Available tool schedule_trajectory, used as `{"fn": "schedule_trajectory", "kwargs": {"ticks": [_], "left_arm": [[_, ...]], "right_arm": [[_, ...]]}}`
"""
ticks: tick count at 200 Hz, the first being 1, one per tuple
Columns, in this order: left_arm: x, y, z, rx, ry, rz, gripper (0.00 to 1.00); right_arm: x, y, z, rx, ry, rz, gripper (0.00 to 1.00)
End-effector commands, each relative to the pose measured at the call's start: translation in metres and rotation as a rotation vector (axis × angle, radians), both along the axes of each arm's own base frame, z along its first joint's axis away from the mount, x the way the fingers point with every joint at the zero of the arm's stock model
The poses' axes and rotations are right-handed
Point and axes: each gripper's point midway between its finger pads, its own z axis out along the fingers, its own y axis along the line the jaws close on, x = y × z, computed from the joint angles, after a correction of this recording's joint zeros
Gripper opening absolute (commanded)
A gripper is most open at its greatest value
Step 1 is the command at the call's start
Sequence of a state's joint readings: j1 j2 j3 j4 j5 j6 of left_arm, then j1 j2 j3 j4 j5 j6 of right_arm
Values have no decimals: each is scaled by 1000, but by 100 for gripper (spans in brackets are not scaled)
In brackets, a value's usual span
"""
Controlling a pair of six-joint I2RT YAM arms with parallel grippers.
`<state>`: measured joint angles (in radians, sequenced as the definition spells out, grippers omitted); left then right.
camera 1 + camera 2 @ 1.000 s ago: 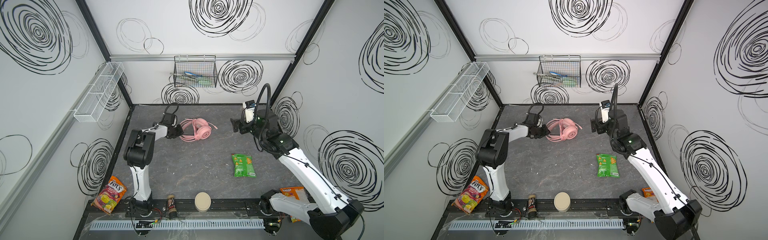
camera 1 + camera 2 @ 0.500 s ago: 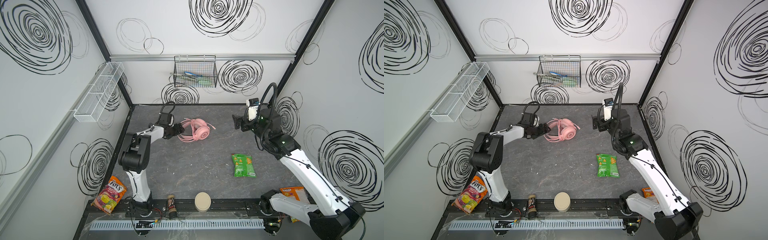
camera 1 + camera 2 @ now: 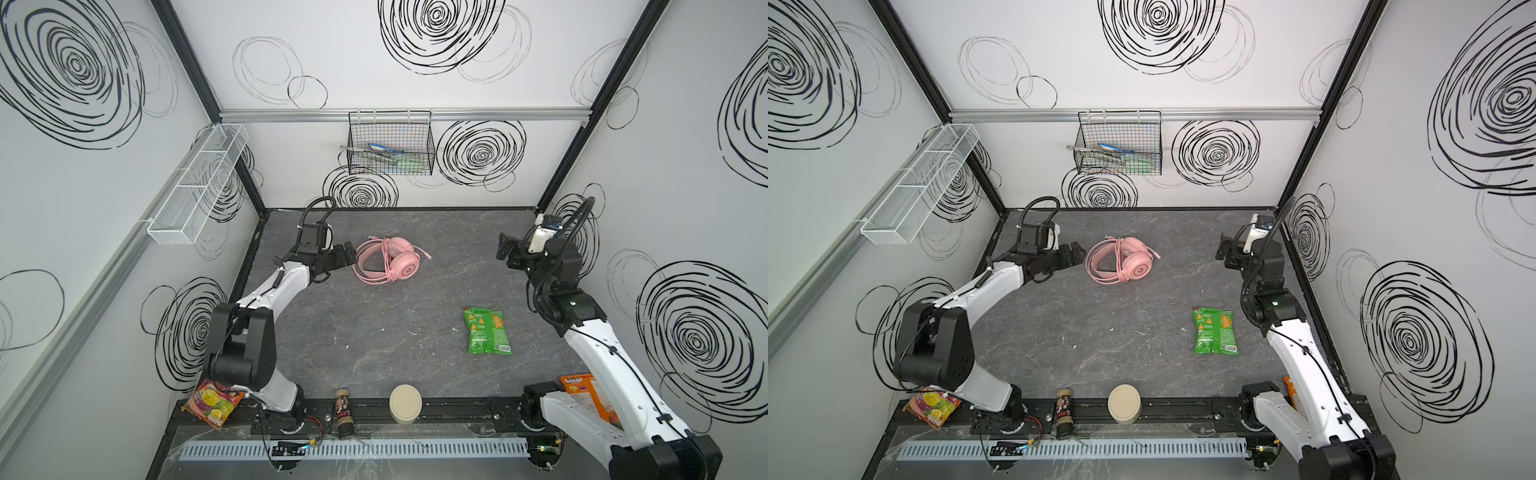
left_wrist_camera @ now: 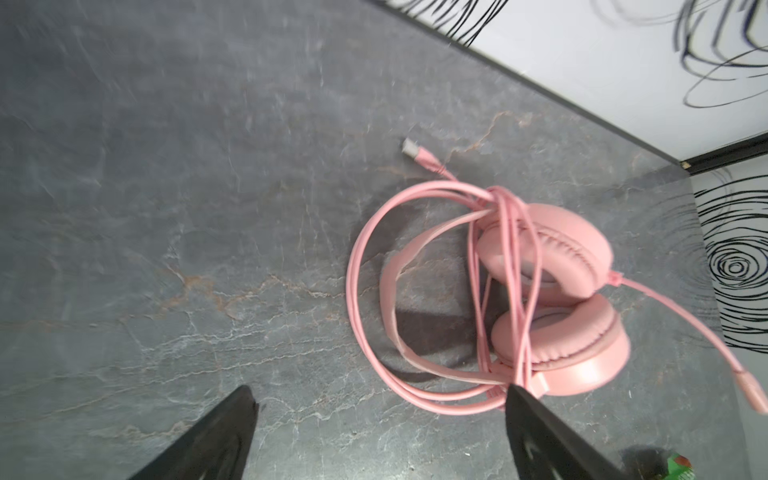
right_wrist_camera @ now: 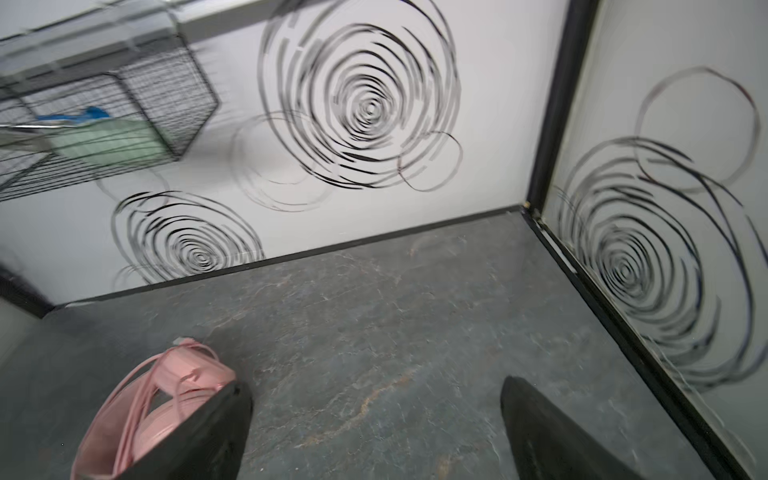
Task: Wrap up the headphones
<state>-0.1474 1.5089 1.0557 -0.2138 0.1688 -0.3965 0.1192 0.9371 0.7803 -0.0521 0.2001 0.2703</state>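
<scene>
Pulled back from the pale pink over-ear headphones (image 3: 405,268), the left gripper (image 3: 347,257) now hovers just beside their headband, its jaws spread wide and holding nothing. The headset lies on its side on the dark grey stone-pattern tabletop (image 3: 374,332), nearer the far wall. Its headband points toward that gripper and its stacked earcups point away. A thin pink cable (image 4: 352,270) loops over the cups, and its plug (image 4: 413,147) lies free. The right gripper (image 3: 505,253), also wide open and empty, stands well apart, so the left arm looks better placed.

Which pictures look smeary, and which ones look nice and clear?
Right wrist view: smeary, the wire basket and wall swirls are streaked. Left wrist view: table slightly blurred, headphones fairly crisp, dark shadow beneath them. Both top views: sharp, evenly lit.
</scene>
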Motion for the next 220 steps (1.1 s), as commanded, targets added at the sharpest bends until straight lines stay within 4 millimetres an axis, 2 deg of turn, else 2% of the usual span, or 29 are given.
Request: {"fn": "schedule_trajectory", "kwargs": {"ticks": [1,15,29,49,84,100,119,148,165,180,194,210,220], "left_arm": [[-16,2,30,111,-143,-1,96],[-30,4,47,79,-262,2,96],[-40,21,54,82,-329,74,96],[-39,51,37,134,-279,203,96],[-32,89,6,181,-211,399,96],[-28,103,-5,223,-229,471,96],[-24,113,-15,288,-262,517,96],[-22,125,-12,464,-302,545,96],[-16,128,-7,477,-343,526,96],[-13,140,-7,469,-346,550,96],[-14,145,-6,493,-397,539,96],[-20,140,-1,484,-520,490,96],[-25,136,-4,484,-547,473,96]], "right_arm": [[-9,-46,-25,91,-40,-214,97],[-16,-66,-49,107,-39,-257,97],[-20,-78,-69,133,-23,-253,97],[-24,-87,-94,99,30,-266,97],[-27,-77,-130,-96,27,-153,97],[-24,-76,-142,-91,24,-150,97],[-9,-67,-155,1,74,-111,97],[11,-47,-157,-26,36,-54,97],[27,-38,-155,-74,32,-16,97],[37,-32,-150,-107,-10,30,97],[43,-36,-159,-83,4,27,97],[46,-14,-164,-142,4,117,97],[39,-14,-164,-144,-10,100,97]]}}
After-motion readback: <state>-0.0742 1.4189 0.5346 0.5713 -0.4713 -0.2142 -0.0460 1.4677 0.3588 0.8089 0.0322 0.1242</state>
